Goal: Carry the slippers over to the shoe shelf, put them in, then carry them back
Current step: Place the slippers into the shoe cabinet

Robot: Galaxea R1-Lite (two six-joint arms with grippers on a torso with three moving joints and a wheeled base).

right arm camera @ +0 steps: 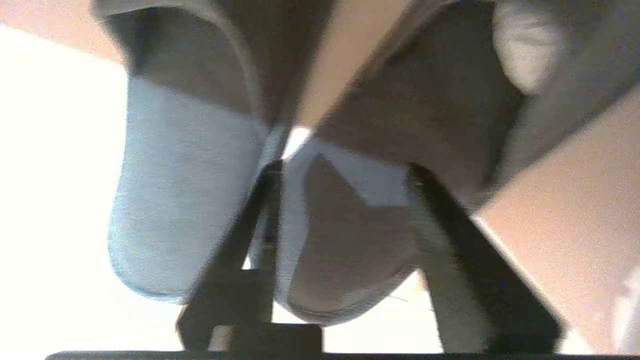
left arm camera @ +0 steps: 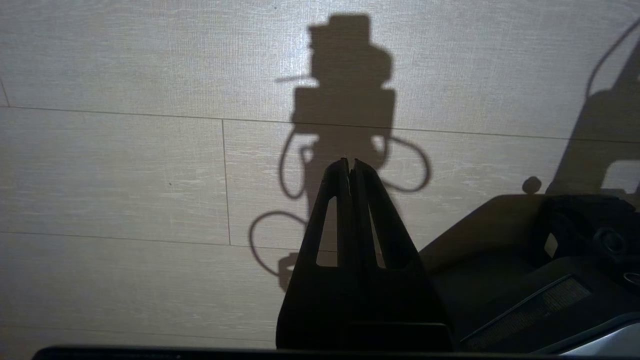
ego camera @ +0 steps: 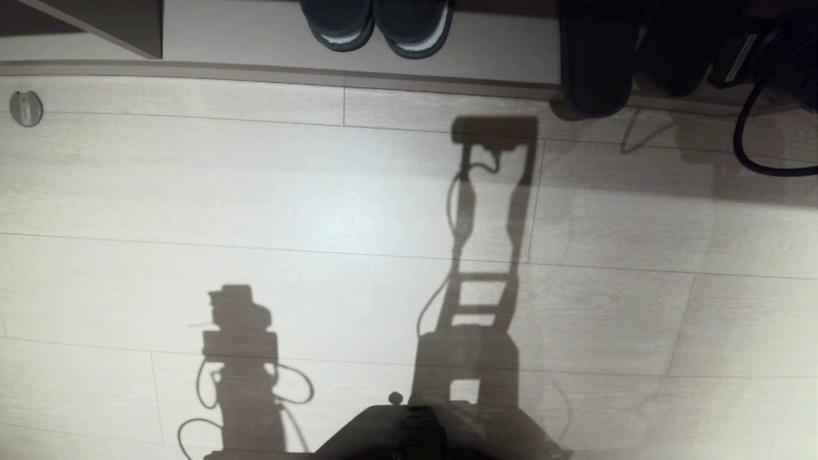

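Right gripper (right arm camera: 345,170) straddles one of the slippers (right arm camera: 345,240) on the shoe shelf (ego camera: 255,38); whether the fingers (right arm camera: 450,240) are pinching it cannot be told. Seat both firmly before lifting. Left gripper (left arm camera: 350,162) hangs pressed together above the floor (left arm camera: 125,175).

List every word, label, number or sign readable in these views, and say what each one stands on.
No text can be read in any view.
Label strip on the robot's base: pale and rectangular, print too small and dim to read.
Pale strip on the dark gear beside the slippers: no legible characters.
Round floor fitting: small marking inside, unreadable.
Dark shoes with pale insoles: no visible print.
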